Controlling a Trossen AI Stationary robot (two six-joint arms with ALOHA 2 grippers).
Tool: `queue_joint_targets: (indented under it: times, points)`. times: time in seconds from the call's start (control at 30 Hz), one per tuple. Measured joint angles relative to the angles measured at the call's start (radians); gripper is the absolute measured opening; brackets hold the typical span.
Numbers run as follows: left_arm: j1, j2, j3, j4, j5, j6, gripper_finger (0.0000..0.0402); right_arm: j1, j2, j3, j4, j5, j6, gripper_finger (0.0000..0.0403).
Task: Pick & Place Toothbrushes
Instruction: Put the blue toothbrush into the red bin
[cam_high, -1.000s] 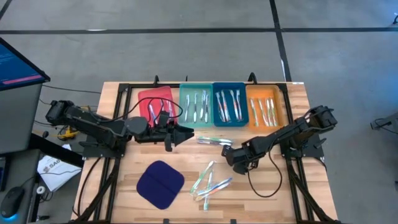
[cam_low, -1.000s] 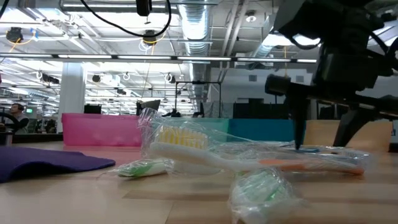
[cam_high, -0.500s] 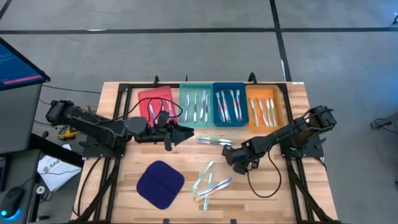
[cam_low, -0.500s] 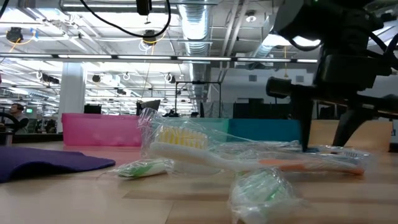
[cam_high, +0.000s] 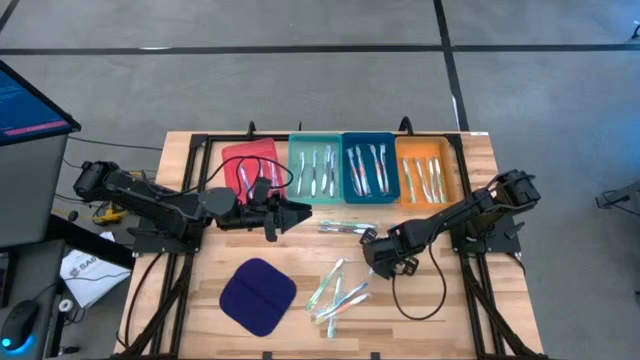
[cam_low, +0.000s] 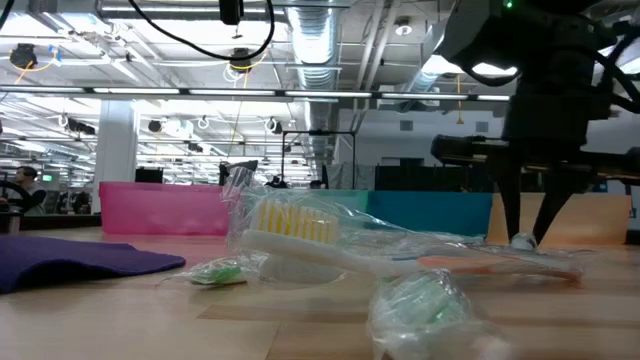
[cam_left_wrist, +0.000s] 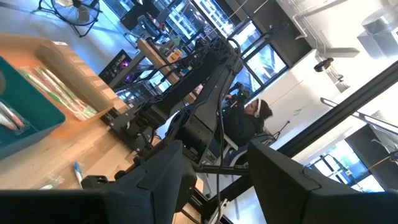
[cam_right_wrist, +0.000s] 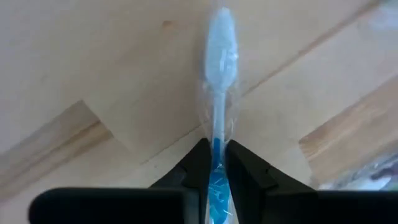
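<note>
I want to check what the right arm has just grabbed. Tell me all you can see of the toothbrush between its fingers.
The blue toothbrush is a thin stick with a pale, whitish-blue head and a brighter blue handle, sealed in a clear crinkly wrapper. It lies flat on the wooden table, near the middle of it. The right gripper is shut on its handle, one dark finger on each side, the head pointing away from the wrist.

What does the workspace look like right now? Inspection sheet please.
Surface: wooden table.
Job's things: toothbrushes in red tray, teal tray, blue tray, orange tray; loose toothbrushes mid-table.
Clutter: dark blue cloth pad.
Hands: right hand shut on blue toothbrush; left hand near trays, holding nothing.
Cables: black cable looped on the table.
Surroundings: monitor at left; person beyond table.
</note>
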Motion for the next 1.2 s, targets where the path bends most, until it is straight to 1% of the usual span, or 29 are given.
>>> queue_joint_targets:
  times: [0.07,0.2,0.33,0.43,0.63,0.77,0.93,1.1,1.2]
  points:
    - [0.000,0.000,0.000,0.000,-0.001,0.000,0.0177,-0.001,0.000,0.009,-0.012,0.000,0.048,0.0048]
    - [0.000,0.000,0.000,-0.001,-0.021,0.019,0.0177,-0.002,0.007,0.055,-0.089,0.002,0.132,0.0015]
    - [0.005,0.000,-0.007,-0.004,-0.032,0.019,0.0177,-0.011,0.004,0.127,-0.124,-0.020,0.230,0.0020]
    - [0.009,0.000,-0.007,-0.002,-0.032,0.019,0.0177,-0.021,0.005,0.173,-0.172,-0.058,0.273,0.0014]
    - [0.009,0.000,-0.007,-0.002,-0.053,0.019,0.0177,-0.052,0.003,0.304,-0.257,-0.134,0.348,0.0013]
    - [0.009,0.000,-0.007,0.000,-0.056,0.016,0.0177,-0.076,-0.015,0.379,-0.297,-0.137,0.357,0.0014]
    - [0.010,0.000,-0.007,0.031,-0.059,0.001,0.0177,-0.149,-0.057,0.441,-0.292,-0.138,0.368,0.0014]
    - [0.040,-0.003,-0.006,0.112,-0.087,-0.118,0.0177,-0.276,-0.122,0.493,-0.262,-0.141,0.389,0.0014]
    - [0.073,-0.024,-0.006,0.127,-0.078,-0.187,0.0177,-0.364,-0.163,0.529,-0.227,-0.182,0.445,0.0014]
